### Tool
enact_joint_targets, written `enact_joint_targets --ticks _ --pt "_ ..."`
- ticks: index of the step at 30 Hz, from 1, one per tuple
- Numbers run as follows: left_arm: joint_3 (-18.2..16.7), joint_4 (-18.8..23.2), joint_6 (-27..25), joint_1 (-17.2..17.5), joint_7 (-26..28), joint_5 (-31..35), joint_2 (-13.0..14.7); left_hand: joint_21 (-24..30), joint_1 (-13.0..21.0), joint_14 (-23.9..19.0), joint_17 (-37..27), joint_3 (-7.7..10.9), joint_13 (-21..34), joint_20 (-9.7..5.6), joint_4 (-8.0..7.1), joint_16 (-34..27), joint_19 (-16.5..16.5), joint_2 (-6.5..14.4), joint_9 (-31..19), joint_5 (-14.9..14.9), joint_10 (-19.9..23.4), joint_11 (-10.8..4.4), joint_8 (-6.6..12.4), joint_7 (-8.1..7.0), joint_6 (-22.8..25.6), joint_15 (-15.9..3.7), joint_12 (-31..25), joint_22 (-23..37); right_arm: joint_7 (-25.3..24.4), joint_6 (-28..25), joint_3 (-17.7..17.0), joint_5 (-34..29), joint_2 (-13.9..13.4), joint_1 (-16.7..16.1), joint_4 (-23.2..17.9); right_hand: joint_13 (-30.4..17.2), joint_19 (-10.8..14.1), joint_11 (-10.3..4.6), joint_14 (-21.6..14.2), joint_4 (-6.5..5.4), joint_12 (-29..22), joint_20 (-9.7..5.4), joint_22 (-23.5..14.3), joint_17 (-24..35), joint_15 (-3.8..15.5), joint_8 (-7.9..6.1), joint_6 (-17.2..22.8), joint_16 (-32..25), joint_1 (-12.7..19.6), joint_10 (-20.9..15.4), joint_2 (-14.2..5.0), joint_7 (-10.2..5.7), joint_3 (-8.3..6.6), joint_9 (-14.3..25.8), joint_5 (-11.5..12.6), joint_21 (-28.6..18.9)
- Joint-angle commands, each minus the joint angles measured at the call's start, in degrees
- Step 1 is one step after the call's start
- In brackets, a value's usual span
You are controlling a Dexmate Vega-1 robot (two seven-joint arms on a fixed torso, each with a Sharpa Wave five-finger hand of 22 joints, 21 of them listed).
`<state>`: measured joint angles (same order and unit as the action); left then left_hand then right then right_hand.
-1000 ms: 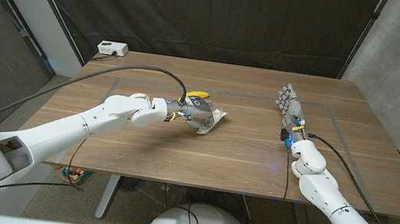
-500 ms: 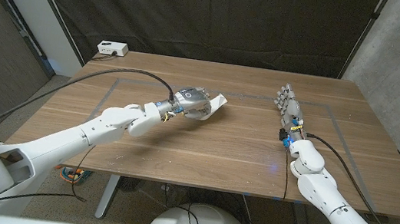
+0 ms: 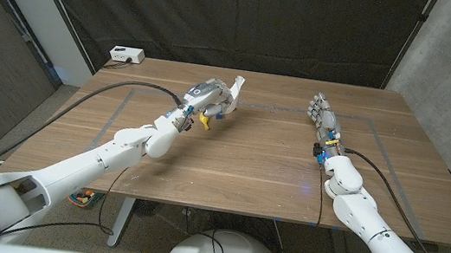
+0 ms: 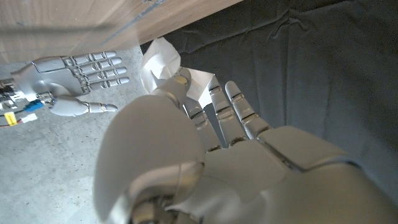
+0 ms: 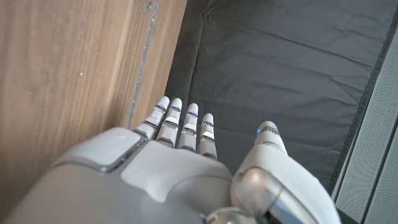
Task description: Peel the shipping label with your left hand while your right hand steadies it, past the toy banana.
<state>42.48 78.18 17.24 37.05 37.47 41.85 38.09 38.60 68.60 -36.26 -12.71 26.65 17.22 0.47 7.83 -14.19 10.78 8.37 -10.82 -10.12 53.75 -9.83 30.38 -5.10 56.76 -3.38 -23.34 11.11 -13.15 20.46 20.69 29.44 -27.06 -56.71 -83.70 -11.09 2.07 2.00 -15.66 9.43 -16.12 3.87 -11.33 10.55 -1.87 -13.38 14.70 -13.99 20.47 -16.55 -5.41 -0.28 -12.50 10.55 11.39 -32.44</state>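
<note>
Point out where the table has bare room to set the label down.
Bare wood spans the table between the left hand, holding the label, and the right hand, and along the near edge. Crowded only around the left hand and banana.

label – white | banana – yellow | table – brown woodgrain

My left arm is cased in smooth white shells, rounded at each joint, with a black cable looping along it to the wrist. My left hand is silvery grey, its fingers segmented by dark seams. My right arm is the same white, with a thin black cable and small blue and yellow connectors at the wrist. My right hand is grey metal too.
</note>
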Motion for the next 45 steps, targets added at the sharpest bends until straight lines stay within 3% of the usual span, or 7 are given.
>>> enact_joint_targets --ticks 1,12,21,26,28,35,45 --pt "2.4 -4.3 2.7 -4.0 3.7 0.7 -1.8 0.4 0.4 -0.8 -0.2 0.59 0.5 -0.05 0.08 0.2 0.5 0.0 -0.2 0.0 1.4 -1.29 0.35 -0.26 0.1 -9.81 -3.2 0.1 -11.2 -1.0 0.6 -10.4 0.6 -1.5 -5.1 -0.2 2.7 -0.5 -4.7 0.48 -1.3 0.01 -0.4 0.4 1.54 -1.06 3.8 -1.0 3.6 -3.9 0.0 0.21 -1.68 0.3 -0.3 -1.3" --pt "7.4 -7.6 5.3 -9.3 5.7 6.7 -3.2 0.6 0.6 -1.0 -0.4 0.96 0.9 -0.2 0.24 0.4 0.6 -0.1 -0.2 0.1 1.3 -1.27 0.49 -0.59 0.4 -9.91 -3.4 0.1 -18.3 -5.7 1.6 -19.9 0.6 -1.9 -10.5 -0.3 9.6 -2.61 -15.3 0.65 -4.3 -0.96 -0.9 1.7 6.36 -3.05 14.6 -3.3 13.5 -14.2 1.45 -1.38 -4.78 0.3 0.0 -5.0" --pt "9.9 -9.1 5.9 -11.8 6.3 8.5 -4.4 0.7 0.7 -1.2 -0.5 1.16 1.3 -0.39 0.31 0.6 0.6 -0.3 -0.2 0.1 1.3 -1.25 0.62 -0.61 0.6 -9.97 -3.6 0.2 -22.9 -10.4 2.5 -26.4 0.9 -2.2 -13.4 -0.6 12.6 -3.15 -20.3 0.65 -5.8 -1.44 -1.4 3.5 8.81 -3.99 19.5 -6.6 18.3 -20.5 2.82 -2.12 -4.96 0.4 0.6 -7.1" --pt "10.6 -9.3 5.6 -12.5 6.8 9.0 -4.7 0.8 0.8 -1.2 -0.6 1.23 1.4 -0.42 0.35 0.7 0.6 -0.4 -0.3 0.2 1.4 -1.25 0.63 -0.72 0.6 -10.02 -3.7 0.2 -25.4 -12.1 2.9 -29.8 1.1 -2.4 -14.5 -1.4 14.0 -3.33 -24.5 0.35 -6.8 -1.83 -1.8 6.0 10.44 -4.93 23.1 -10.9 20.7 -24.7 4.2 -2.2 -3.99 0.5 0.8 -8.6" --pt "10.9 -9.2 5.3 -12.7 7.0 9.3 -4.8 0.8 0.8 -1.2 -0.6 1.25 1.5 -0.46 0.35 0.7 0.6 -0.4 -0.3 0.2 1.4 -1.25 0.63 -0.75 0.6 -10.0 -3.7 0.2 -26.0 -12.6 3.0 -30.8 1.0 -2.5 -14.9 -2.0 14.8 -3.03 -26.4 -0.03 -7.9 -2.24 -2.0 8.0 11.06 -5.41 25.1 -13.9 21.7 -28.5 5.02 -2.09 -3.04 0.6 1.1 -9.5" --pt "11.7 -10.0 4.2 -13.3 7.4 9.6 -5.6 0.8 0.9 -1.3 -0.7 1.32 1.7 -0.62 0.43 0.8 0.5 -0.6 -0.3 0.2 1.4 -1.26 0.66 -0.82 0.6 -10.11 -3.8 0.2 -27.6 -15.1 3.6 -33.9 1.0 -2.7 -16.4 -4.0 16.4 -3.61 -30.0 -0.65 -10.3 -1.88 -3.9 14.4 12.24 -7.11 31.0 -22.3 23.6 -35.4 6.51 -1.75 -0.54 1.2 1.9 -12.8" --pt "13.5 -11.7 3.5 -15.0 7.9 10.3 -7.0 1.0 1.1 -1.4 -1.0 1.33 2.1 -0.7 0.48 0.9 0.4 -0.7 -0.3 0.2 1.4 -1.26 0.73 -0.8 0.7 -10.15 -4.0 0.2 -28.9 -19.8 5.1 -39.2 0.0 -2.5 -18.7 -6.2 17.1 -4.46 -31.2 -0.95 -12.2 -1.94 -5.8 20.6 13.4 -8.61 34.3 -29.7 25.1 -39.7 7.84 -1.73 1.79 2.3 2.6 -15.8"
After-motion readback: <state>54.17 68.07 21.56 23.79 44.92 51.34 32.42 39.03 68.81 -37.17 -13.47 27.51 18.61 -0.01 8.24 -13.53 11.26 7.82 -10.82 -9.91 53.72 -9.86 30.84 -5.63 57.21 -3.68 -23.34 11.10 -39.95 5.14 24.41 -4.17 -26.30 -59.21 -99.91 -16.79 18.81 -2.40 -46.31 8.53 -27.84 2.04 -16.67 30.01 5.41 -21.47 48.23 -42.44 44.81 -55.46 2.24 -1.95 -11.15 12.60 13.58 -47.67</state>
